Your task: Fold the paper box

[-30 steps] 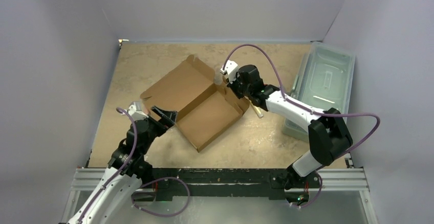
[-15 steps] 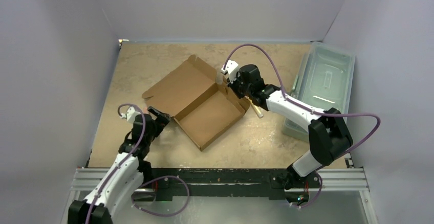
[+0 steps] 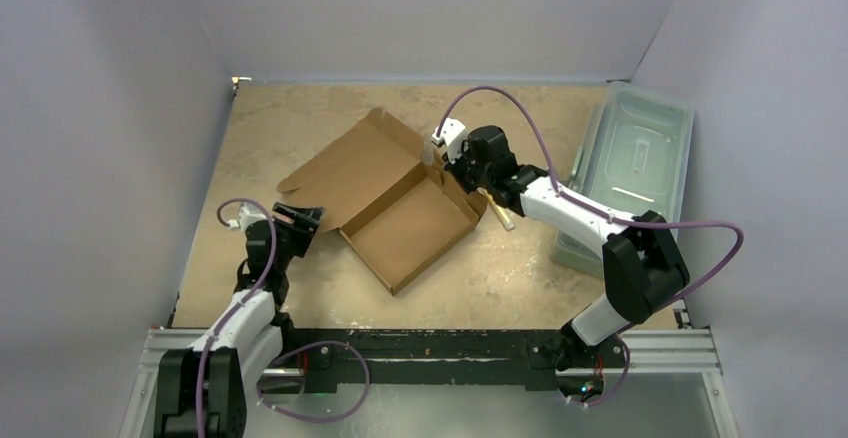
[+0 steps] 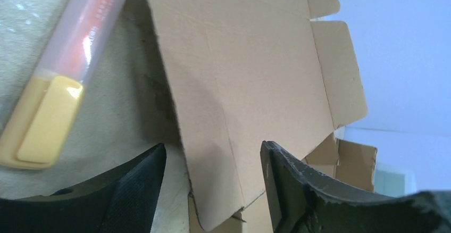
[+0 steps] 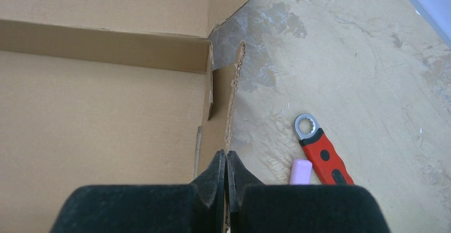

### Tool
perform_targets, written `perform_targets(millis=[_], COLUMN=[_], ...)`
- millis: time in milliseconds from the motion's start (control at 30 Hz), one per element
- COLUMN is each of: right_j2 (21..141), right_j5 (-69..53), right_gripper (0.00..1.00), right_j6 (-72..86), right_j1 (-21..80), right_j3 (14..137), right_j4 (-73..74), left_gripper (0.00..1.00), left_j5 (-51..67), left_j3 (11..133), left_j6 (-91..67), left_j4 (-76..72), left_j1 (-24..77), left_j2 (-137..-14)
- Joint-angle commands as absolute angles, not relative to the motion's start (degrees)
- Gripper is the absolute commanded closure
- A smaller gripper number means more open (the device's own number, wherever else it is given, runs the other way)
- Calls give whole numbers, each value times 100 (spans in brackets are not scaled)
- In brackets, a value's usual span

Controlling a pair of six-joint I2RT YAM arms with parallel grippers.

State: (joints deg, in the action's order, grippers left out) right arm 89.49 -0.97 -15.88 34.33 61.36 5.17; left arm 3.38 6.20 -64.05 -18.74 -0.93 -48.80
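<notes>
The paper box [image 3: 405, 223] sits between the two arms, roughly half made. Its tray has shallow walls standing on the sides that show, while the lid [image 3: 345, 168] lies thrown back to the far left with its ear flaps unfolded; raising those flaps and closing the lid are left to do. The left gripper [image 3: 297, 218] hangs at the lid's near-left edge, jaws well apart, gripping nothing; the right gripper [image 5: 226, 161] is closed tight at the tray's far corner wall, possibly nipping its thin edge, though the wrist view is too close to say.
</notes>
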Motion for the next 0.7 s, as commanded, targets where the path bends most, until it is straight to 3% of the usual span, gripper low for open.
perform_targets(millis=[0,167,300,367,667], right_j2=[8822,8850,8864,8868,8841], right_j5=[-189,-201,-239,-284,-428], right_gripper=[100,100,100,100,100], right_j6=[-1571,-1587,-1583,-1589,-1642], right_j1=[3410,3408,3410,3407,3407], right_j3=[6152,6152,6152,6152,6180], right_j4=[360,369,378,378,400], left_gripper=[37,52,91,99,100], left_j5=[781,962,1032,1089,1284], left_j3=[389,339,538,602,941], left_j6=[-6886,-6986,-6603,-6382,-5257], left_j4=[-2986,-3472,-3336,-3292,-2959], left_j1=[-385,-570,-579,-571,-568], left_j2=[-5263,-5628,-5683,-5642,-4964])
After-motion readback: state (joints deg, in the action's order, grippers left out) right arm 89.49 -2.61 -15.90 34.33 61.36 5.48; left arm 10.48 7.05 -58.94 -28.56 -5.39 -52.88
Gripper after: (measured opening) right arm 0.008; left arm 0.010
